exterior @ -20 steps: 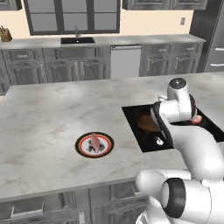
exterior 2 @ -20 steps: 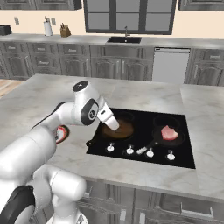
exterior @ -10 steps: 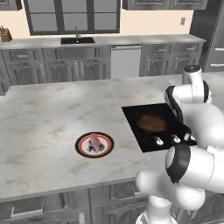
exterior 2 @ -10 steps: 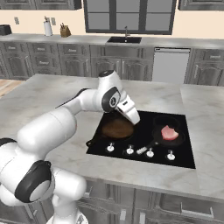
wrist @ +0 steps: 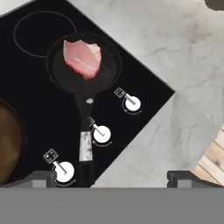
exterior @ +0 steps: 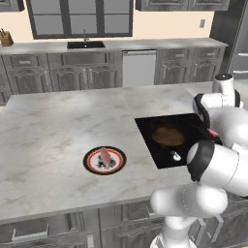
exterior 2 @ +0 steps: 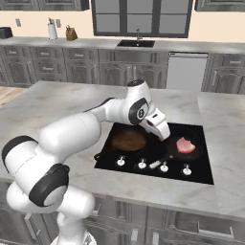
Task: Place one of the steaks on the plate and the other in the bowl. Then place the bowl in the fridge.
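One steak [exterior: 104,155] lies on the orange-rimmed plate [exterior: 88,163] on the island's left half. The other steak [exterior 2: 184,145] [wrist: 82,57] rests in a black frying pan [wrist: 85,131] on the cooktop's right burner. My gripper [exterior 2: 165,135] [wrist: 113,178] hovers above the cooktop, just left of that pan, with its jaws open wide and nothing between them. In the hand view the steak sits well above the fingertips. A dark olive rounded edge [wrist: 216,3] in that view's top right corner may be the bowl. A tall grey front [exterior: 240,38] at the back right looks like the fridge.
A brown round pan [exterior 2: 128,140] sits on the left burner of the black cooktop [exterior 2: 201,167], with white knobs [wrist: 101,133] along the front. My arm reaches across from the left in the right base view. Cabinets, sink and dishwasher line the back wall.
My arm has swung right across the cooktop, from beside the brown pan to next to the pan with the steak. The jaws stayed open. The steaks and plate have not moved.
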Robot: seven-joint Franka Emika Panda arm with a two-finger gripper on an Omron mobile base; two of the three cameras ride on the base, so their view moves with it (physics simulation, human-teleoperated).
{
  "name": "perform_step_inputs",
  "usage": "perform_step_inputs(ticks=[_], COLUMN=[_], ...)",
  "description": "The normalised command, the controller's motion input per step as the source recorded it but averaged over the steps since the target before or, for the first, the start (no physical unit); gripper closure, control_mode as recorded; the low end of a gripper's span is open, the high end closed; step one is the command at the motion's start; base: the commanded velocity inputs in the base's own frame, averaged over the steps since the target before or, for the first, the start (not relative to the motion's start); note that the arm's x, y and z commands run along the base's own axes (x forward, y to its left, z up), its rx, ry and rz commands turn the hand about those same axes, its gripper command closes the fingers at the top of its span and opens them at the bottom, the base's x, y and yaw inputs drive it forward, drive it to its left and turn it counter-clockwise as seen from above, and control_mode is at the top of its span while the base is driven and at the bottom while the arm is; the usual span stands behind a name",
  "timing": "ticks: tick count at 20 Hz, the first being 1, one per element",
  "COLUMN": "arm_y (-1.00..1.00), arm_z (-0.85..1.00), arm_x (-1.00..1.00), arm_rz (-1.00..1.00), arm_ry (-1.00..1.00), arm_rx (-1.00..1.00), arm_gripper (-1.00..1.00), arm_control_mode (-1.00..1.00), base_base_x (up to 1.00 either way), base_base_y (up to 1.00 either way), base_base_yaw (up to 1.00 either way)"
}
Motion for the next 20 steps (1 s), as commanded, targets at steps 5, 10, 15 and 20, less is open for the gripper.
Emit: perform_step_inputs(ticks=[5, 10, 15, 20], arm_y=[-0.15, -0.03, -0.05, -0.53], arm_z=[-0.35, -0.10, -0.11, -0.18], arm_x=[0.02, 0.31, 0.32, 0.13], arm_rz=[0.17, 0.17, 0.17, 0.05], arm_ry=[0.00, 0.14, 0.18, 0.00], arm_rx=[0.00, -0.11, -0.14, 0.11], arm_gripper=[-1.00, -1.00, -1.00, -1.00], arm_control_mode=[-1.00, -1.00, -1.00, -1.00], base_base_x=[0.00, 0.00, 0.00, 0.00], base_base_y=[0.00, 0.00, 0.00, 0.00], base_base_yaw=[0.00, 0.00, 0.00, 0.00])
